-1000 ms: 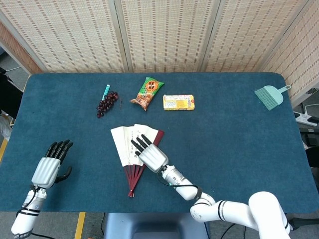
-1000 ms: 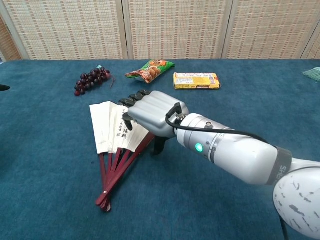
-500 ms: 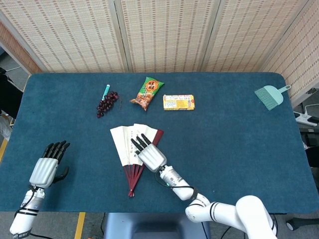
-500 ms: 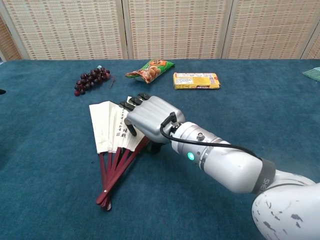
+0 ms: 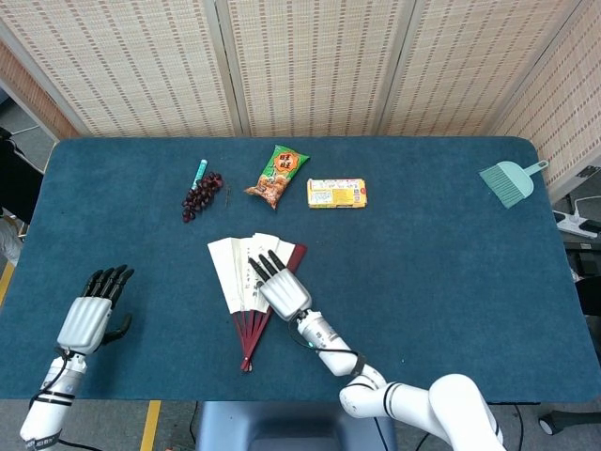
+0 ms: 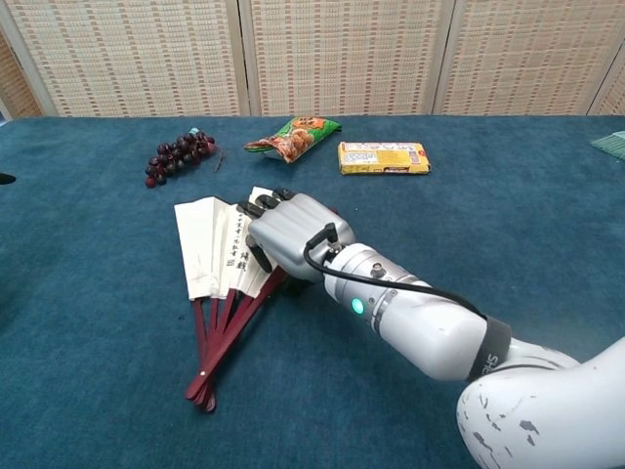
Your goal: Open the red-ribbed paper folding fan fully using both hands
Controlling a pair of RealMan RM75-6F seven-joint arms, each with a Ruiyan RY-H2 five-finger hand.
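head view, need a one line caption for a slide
Right hand rests on the partly opened red-ribbed paper fan while the left hand waits open at the table's near-left edge.

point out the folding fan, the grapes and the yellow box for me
folding fan (image 5: pixel 228 268), head view, on the white paper leaf left of the hand.
grapes (image 5: pixel 199 196), head view, on the middle of the dark bunch.
yellow box (image 6: pixel 383 157), chest view, on its printed top face.

left hand (image 5: pixel 89 315): palm down, fingers together, holds nothing | right hand (image 5: pixel 282 287): palm down, fingers extended forward
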